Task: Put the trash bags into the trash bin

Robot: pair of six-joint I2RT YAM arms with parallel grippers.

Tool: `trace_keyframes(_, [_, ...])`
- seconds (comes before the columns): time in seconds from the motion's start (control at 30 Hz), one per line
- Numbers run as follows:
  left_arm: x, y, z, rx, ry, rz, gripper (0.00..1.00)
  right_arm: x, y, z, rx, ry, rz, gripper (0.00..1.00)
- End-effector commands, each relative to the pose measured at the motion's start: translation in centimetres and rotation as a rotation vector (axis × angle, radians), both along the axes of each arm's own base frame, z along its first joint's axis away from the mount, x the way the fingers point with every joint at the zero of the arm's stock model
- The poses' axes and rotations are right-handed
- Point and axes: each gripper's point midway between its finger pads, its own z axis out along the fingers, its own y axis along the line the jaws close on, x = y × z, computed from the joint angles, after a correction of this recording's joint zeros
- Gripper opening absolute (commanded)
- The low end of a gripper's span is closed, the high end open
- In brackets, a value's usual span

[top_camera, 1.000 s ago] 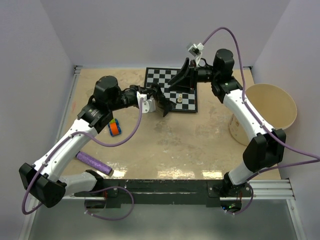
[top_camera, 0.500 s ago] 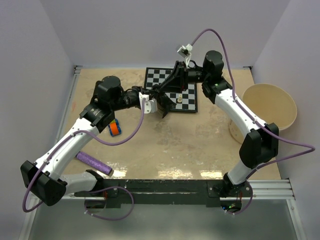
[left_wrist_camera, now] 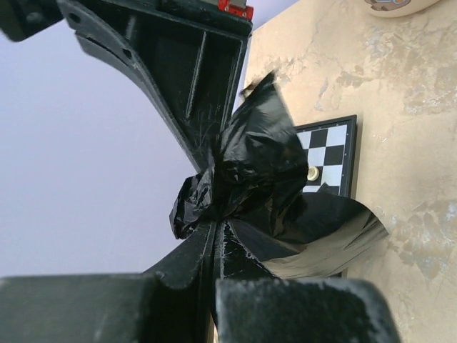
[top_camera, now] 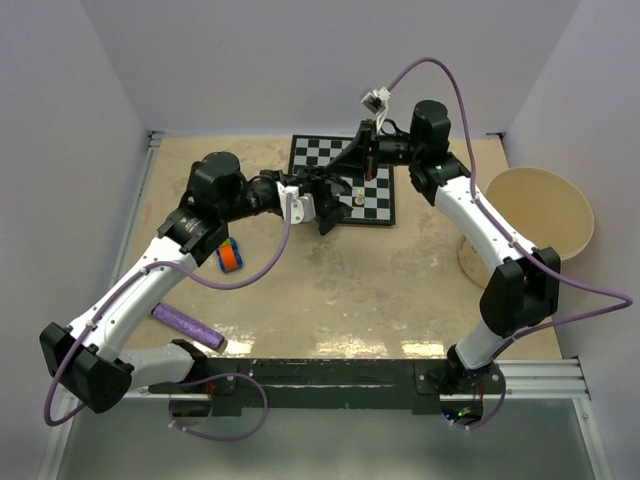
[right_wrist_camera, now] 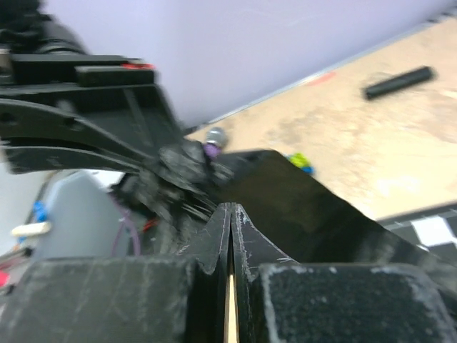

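A trash bag (left_wrist_camera: 251, 171), a sheet of glossy black film, hangs bunched above the chessboard (top_camera: 345, 180). My left gripper (top_camera: 322, 203) (left_wrist_camera: 214, 223) is shut on its crumpled knot. My right gripper (top_camera: 345, 172) (right_wrist_camera: 230, 209) comes in from the far right, and its jaws are pressed together where the film (right_wrist_camera: 293, 196) begins, close to the left fingers. The trash bin (top_camera: 540, 215), a wide cream bucket, stands at the right edge of the table, well away from both grippers.
A purple roll (top_camera: 188, 327) lies near the front left. A coloured cube (top_camera: 231, 255) sits under the left arm. A small chess piece (top_camera: 357, 197) stands on the board. A dark roll (right_wrist_camera: 398, 82) lies on the table in the right wrist view.
My right gripper moved slightly left beside the bag and closed its jaws. My left gripper stayed shut on the bag and barely shifted.
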Motion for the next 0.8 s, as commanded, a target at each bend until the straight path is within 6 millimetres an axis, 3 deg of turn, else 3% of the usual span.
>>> trace_keyframes(0.0, [-0.2,1.2,1.8,-0.022,-0.069,0.044,0.00,1.9,-2.4,2.4,-0.048,-0.160,-0.174,0.00])
trace_keyframes(0.2, [-0.1,1.4,0.6,-0.004,-0.047,0.060,0.00,2.6,-3.3,3.4,-0.076,-0.229,-0.260,0.00])
trace_keyframes(0.27, [-0.2,1.3,0.5,-0.005,-0.045,0.050,0.00,1.7,-3.1,3.8,-0.057,-0.219,-0.221,0.00])
trace_keyframes(0.3, [-0.4,1.3,0.6,-0.008,-0.047,0.042,0.00,1.0,-2.9,4.2,-0.035,-0.209,-0.183,0.04])
trace_keyframes(0.37, [-0.4,1.2,0.4,-0.002,-0.047,0.037,0.00,-0.4,-2.5,5.0,0.026,-0.137,-0.126,0.35])
trace_keyframes(0.4, [-0.5,1.2,0.4,0.001,-0.053,0.033,0.00,-0.8,-2.3,5.3,0.049,-0.114,-0.104,0.42])
trace_keyframes(0.5, [-0.5,1.1,0.4,-0.001,-0.071,0.024,0.00,-1.3,-1.4,5.4,0.056,-0.113,-0.060,0.46])
trace_keyframes(0.77, [-0.4,0.9,1.4,-0.029,-0.095,0.023,0.00,-2.0,-0.1,3.3,0.028,-0.079,0.024,0.49])
